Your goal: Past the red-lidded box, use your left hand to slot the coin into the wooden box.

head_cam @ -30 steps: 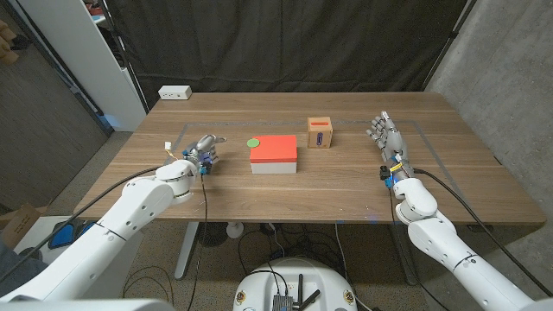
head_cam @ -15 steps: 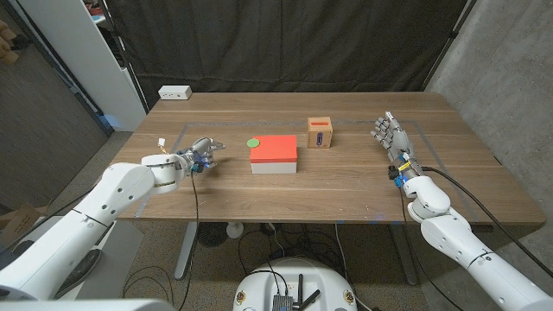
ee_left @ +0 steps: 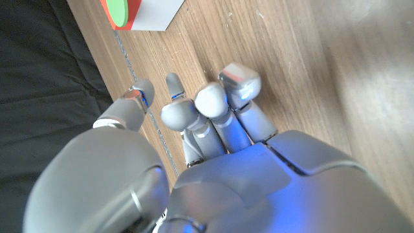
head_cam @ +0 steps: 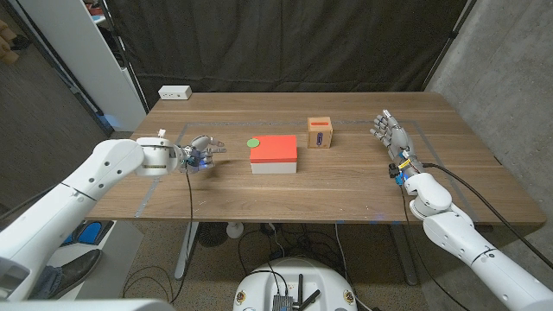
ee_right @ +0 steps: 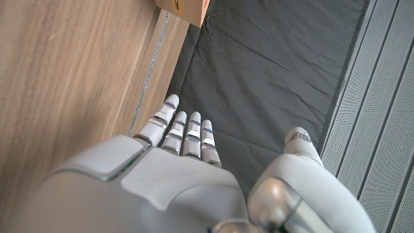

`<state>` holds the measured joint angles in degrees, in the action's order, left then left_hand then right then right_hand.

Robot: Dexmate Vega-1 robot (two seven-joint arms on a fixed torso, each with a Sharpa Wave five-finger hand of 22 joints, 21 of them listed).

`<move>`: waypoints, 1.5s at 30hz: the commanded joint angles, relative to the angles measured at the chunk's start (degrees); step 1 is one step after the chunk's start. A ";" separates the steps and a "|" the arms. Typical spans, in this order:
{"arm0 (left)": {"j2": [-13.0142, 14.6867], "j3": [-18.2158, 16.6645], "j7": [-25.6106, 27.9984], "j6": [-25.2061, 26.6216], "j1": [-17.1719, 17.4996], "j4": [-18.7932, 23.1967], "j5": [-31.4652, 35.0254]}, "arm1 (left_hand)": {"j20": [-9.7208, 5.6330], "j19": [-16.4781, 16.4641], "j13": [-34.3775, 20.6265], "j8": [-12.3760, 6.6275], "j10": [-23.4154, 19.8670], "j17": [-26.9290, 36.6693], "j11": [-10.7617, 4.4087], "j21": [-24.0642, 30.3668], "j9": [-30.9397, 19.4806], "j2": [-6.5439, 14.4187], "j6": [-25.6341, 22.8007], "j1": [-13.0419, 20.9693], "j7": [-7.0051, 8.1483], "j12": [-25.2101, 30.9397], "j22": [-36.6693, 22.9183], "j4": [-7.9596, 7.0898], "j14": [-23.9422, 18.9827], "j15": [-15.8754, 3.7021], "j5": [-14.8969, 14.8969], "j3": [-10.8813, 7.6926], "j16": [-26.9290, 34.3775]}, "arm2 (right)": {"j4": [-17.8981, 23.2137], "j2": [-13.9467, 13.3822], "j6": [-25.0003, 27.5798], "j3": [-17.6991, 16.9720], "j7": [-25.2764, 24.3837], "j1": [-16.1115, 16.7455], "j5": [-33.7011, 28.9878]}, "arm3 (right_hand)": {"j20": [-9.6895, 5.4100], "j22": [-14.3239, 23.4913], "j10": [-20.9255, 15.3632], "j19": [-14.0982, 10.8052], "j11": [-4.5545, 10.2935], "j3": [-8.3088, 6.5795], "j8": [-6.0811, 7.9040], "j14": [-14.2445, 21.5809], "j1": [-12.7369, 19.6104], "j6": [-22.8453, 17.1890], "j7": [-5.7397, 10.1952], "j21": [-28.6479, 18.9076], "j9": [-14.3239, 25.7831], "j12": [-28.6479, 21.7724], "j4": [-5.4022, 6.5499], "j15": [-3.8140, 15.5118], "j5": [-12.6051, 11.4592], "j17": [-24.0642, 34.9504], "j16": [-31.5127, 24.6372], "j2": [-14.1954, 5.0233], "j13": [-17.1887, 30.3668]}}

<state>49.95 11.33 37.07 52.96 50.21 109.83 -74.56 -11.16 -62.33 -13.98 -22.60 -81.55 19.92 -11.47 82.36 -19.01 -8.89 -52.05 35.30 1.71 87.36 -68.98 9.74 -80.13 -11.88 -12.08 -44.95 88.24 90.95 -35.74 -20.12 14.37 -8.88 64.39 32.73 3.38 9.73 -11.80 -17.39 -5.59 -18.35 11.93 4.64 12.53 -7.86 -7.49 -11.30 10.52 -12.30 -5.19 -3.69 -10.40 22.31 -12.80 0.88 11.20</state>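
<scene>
Plainly one coin [head_cam: 253, 143], one wooden box [head_cam: 320, 133], one red-lidded box [head_cam: 274, 154]

We take this for a robotics lab or test bay — not a home. Beyond our hands, a black fabric backdrop [head_cam: 294, 43] hangs behind the wooden table [head_cam: 328, 186], and grey acoustic-looking panelling [head_cam: 510, 78] stands off past our right hand [head_cam: 393, 142]. Cables [head_cam: 194, 216] trail from our arms below the table edge — and a white power strip [head_cam: 174, 92] sits at the far corner beyond our left hand [head_cam: 200, 152].
</scene>
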 commanded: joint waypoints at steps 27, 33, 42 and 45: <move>-4.26 10.54 -4.22 7.37 -14.74 -8.60 3.22 | -0.98 -1.10 -0.41 -3.60 0.14 -0.42 -0.27 -1.85 -0.14 0.89 1.67 -0.46 -1.19 1.09 -0.66 0.16 -0.28 -0.08 0.16 -0.42 0.78 | -3.33 0.34 -0.03 0.33 0.04 -1.21 -0.40 | 0.05 0.34 -1.31 -0.20 -0.02 0.09 0.15 0.33 0.07 -0.99 0.22 -0.09 0.17 -0.03 -0.78 -0.03 0.26 -0.02 -0.10 -0.91 0.18; -5.74 12.43 -6.64 7.83 -16.65 -10.59 5.27 | -0.98 -1.01 -0.57 -3.77 0.11 0.04 -0.28 -2.02 0.22 0.86 2.06 -0.43 -1.37 1.14 -0.53 0.19 -0.58 -0.11 0.22 -0.31 1.14 | -3.81 0.35 -0.43 0.05 0.17 -1.10 -0.03 | 0.00 0.34 -1.43 -0.39 0.00 0.15 0.07 0.60 0.02 -1.05 0.27 -0.15 0.18 0.01 -0.89 0.02 0.27 -0.07 -0.19 -0.98 0.19; -7.67 13.03 -7.53 8.01 -17.11 -11.15 7.70 | -0.99 -0.93 -0.61 -4.18 0.36 -0.05 -0.30 -2.16 0.76 0.83 2.08 -0.29 -1.45 0.84 -0.18 0.25 -0.15 -0.11 0.31 0.13 0.64 | -3.78 0.01 -0.37 -0.31 -0.06 -0.58 0.17 | 0.07 0.35 -1.54 -0.49 -0.24 0.19 0.02 0.70 -0.02 -1.16 0.27 -0.17 0.18 0.04 -0.98 0.07 0.29 -0.11 -0.22 -1.04 0.20; -8.02 12.51 -6.45 8.45 -16.80 -10.48 7.98 | -0.98 -0.83 -0.69 -4.33 0.38 0.19 -0.31 -2.22 0.99 0.89 2.16 -0.26 -1.45 0.82 -0.25 0.20 -0.33 -0.12 0.30 0.19 0.79 | -3.71 0.08 -0.34 -0.60 -0.11 -0.17 0.75 | 0.05 0.35 -1.65 -0.49 -0.23 0.21 0.01 0.70 -0.04 -1.22 0.31 -0.17 0.18 0.02 -1.02 0.10 0.29 -0.13 -0.21 -1.07 0.21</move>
<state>43.84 23.59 30.28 60.63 33.92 99.44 -68.76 -11.56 -62.98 -14.52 -26.60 -81.35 19.92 -11.66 80.31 -18.07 -8.36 -49.75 34.78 0.34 88.24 -68.97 9.97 -80.13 -11.88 -11.86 -45.05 89.09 87.49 -35.47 -20.32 14.33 -8.88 63.45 32.76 3.37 10.03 -12.99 -17.39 -5.84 -18.09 11.93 4.64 12.53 -8.72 -7.25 -11.30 10.52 -12.30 -5.91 -3.69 -10.18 22.05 -12.80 0.28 11.34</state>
